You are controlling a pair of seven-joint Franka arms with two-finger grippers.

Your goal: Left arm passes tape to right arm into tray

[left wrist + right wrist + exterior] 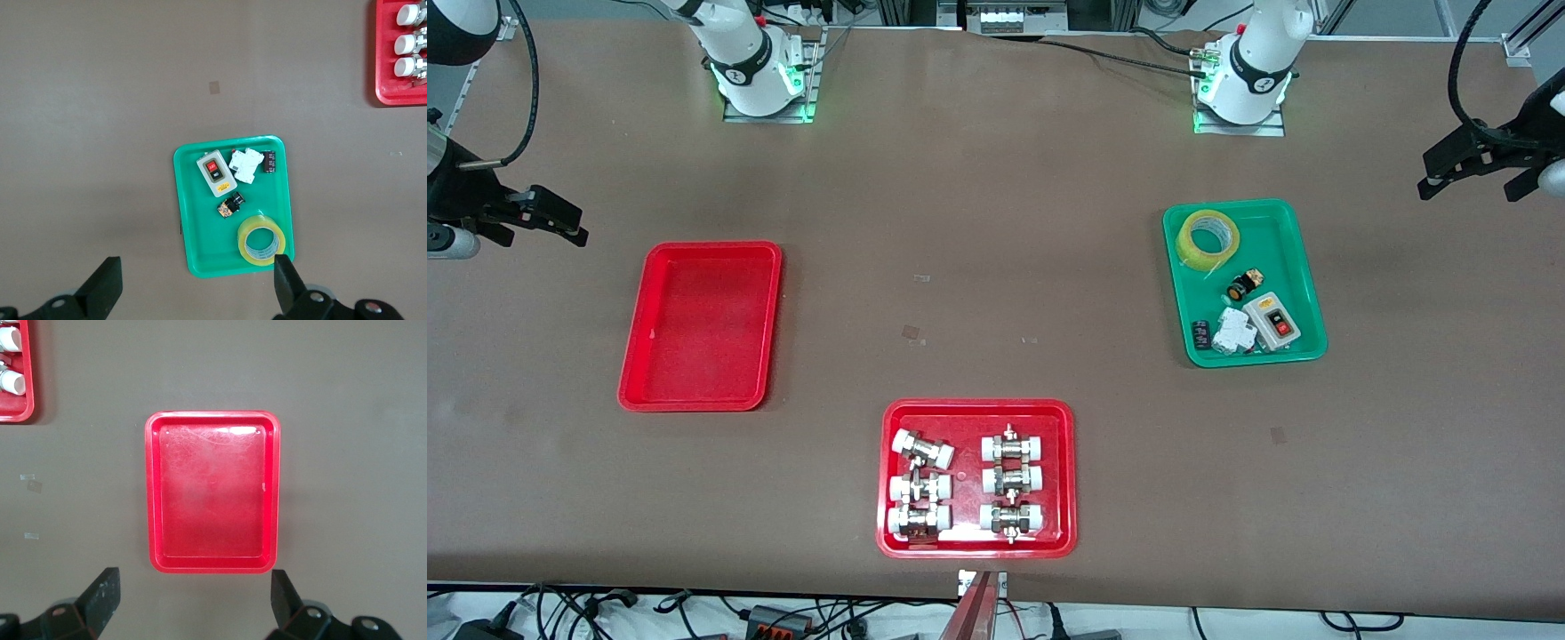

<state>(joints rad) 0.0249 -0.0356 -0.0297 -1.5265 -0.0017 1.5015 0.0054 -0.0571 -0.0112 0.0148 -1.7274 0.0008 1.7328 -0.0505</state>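
The tape [1208,238] is lying in the green tray [1303,267]. The left gripper [1476,178] and right gripper [547,218] are being held high, fingers open, gripping nothing. The red tray [701,326] is sitting beneath the right gripper.

Yellow tape [1208,237], green tray [1303,267], plain red tray [702,325].

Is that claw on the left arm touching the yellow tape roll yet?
Apart. The front view shows the left end effector, open, up by the table's edge, with bare table between it and the tape in the green tray.
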